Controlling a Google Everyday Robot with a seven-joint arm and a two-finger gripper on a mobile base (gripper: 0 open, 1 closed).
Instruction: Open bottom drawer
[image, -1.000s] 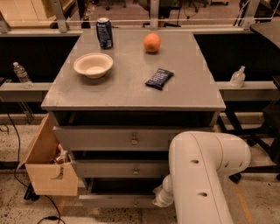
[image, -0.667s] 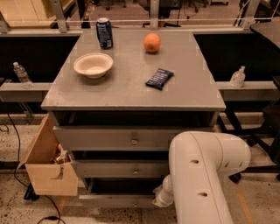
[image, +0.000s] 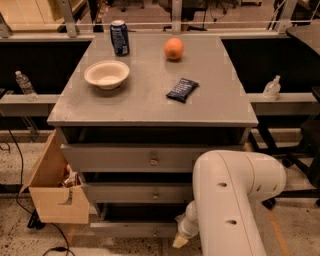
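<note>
The grey cabinet has three drawer fronts in the camera view. The bottom drawer (image: 135, 229) is the lowest, slimmest grey panel, near the floor, with a dark gap above it. I cannot make out its knob. My gripper (image: 181, 239) hangs from the white arm (image: 230, 200) at the right end of that panel, at the same height, close to or touching it. The arm hides the right part of the middle and bottom drawers. The middle drawer (image: 140, 192) and top drawer (image: 130, 157) each show a small round knob.
On the cabinet top (image: 150, 107) are a white bowl (image: 106, 74), a blue can (image: 119, 37), an orange (image: 174, 49) and a dark snack packet (image: 182, 90). A cardboard box (image: 52, 192) stands against the cabinet's left side. Cables lie on the floor at left.
</note>
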